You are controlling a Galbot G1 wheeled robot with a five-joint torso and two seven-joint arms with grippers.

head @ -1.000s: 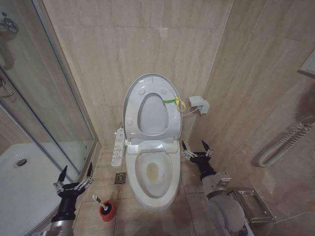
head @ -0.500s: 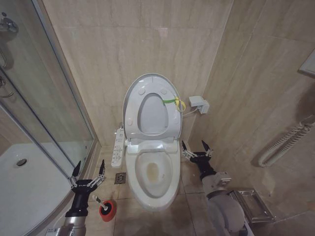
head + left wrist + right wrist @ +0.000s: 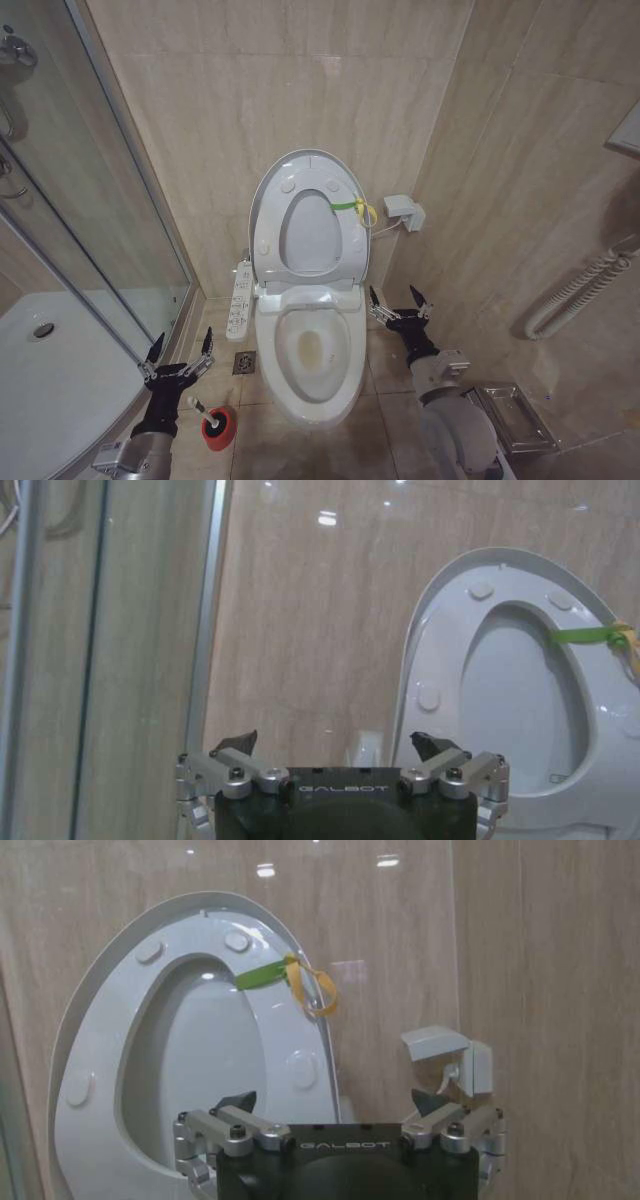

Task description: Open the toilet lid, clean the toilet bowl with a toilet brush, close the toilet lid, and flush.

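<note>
Beige tiled bathroom, glass shower screen [image 3: 95,190] at 9 o'clock. The toilet lid [image 3: 268,195] stands raised against the wall together with the seat, yellow-green band [image 3: 352,206] on its edge; the toilet bowl [image 3: 312,352] lies open at centre.

The toilet brush [image 3: 197,405] sits in its red holder [image 3: 219,427] on the floor at 7 o'clock. The left gripper [image 3: 180,355] hovers to the left of the handle, fingers spread wide, empty. The right gripper [image 3: 398,301] waits at 4 o'clock beside the bowl, also wide and empty.

Judgement: brush pickup in hand. Move to the handle, close low on the thin stick, lift vertically so the cup stays put.

The head view shows brush and holder; the left wrist view looks over them to lid and wall.
</note>
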